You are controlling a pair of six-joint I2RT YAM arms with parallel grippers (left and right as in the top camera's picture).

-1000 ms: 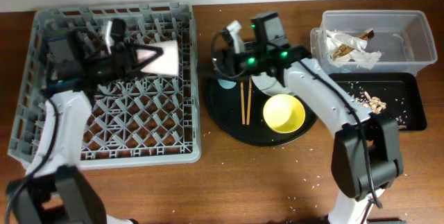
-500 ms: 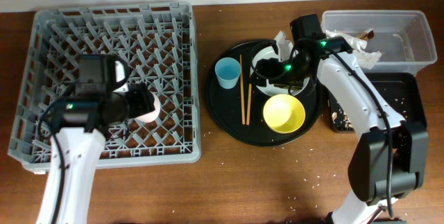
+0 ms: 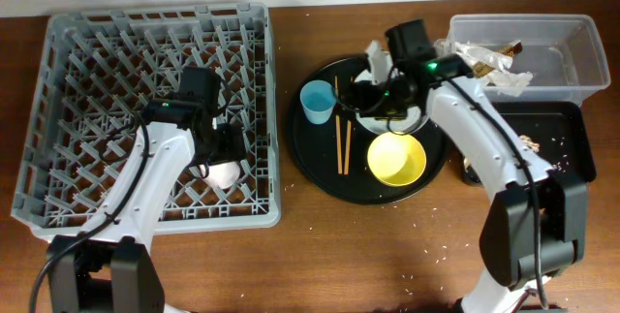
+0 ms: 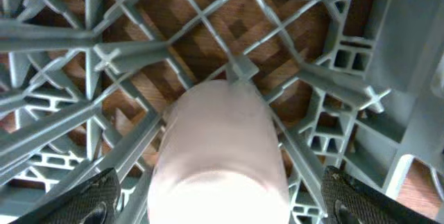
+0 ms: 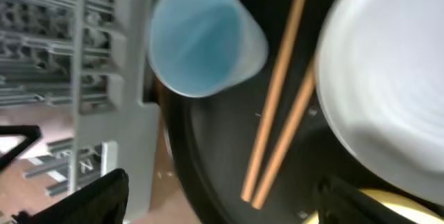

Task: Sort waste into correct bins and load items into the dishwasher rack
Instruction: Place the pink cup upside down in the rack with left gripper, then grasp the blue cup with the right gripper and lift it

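Note:
The small pink cup (image 4: 218,148) stands in the grey dishwasher rack (image 3: 97,51), near its front right part (image 3: 226,173). My left gripper (image 4: 222,207) straddles it with both fingers open and a gap on each side. My right gripper (image 5: 222,196) is open and empty, hovering over the round black tray (image 3: 320,172). Below it are the light-blue cup (image 5: 201,37), the wooden chopsticks (image 5: 277,113) and the white plate (image 5: 388,78). The yellow bowl (image 3: 396,158) sits at the tray's front. Crumpled napkins (image 3: 489,66) lie in the clear tub (image 3: 572,32). Tan scraps (image 3: 528,141) lie in the shallow black tray (image 3: 572,163).
The rack's upright pegs (image 4: 326,92) crowd closely round the pink cup. The round tray lies between the rack and the two bins. My right arm (image 3: 475,148) crosses over the black tray's left end. Small crumbs dot the wooden table (image 3: 387,255).
My left gripper has moved down and toward the front over the rack with the pink cup; the cup now stands in the rack between open fingers. My right gripper shifted right over the round tray.

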